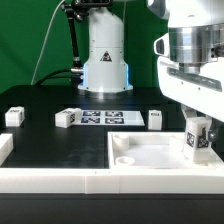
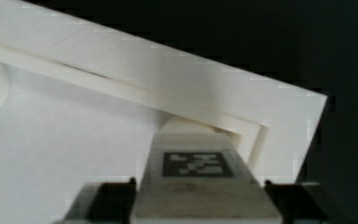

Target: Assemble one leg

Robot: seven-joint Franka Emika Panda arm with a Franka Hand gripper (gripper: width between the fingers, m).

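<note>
the exterior view sits low at the near edge of the bench (image 1: 60, 135), facing across it toward the arm base (image 1: 105, 55) at the back, at middle range; the wrist view looks down along the fingers (image 2: 105, 203), very close; both share the leg (image 2: 197, 165) and the white panel (image 2: 87, 130) corner beneath it

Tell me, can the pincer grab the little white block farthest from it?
Probably not yet: the pincer is shut on another small white plastic tagged block. The farthest block stands in the open.
</note>
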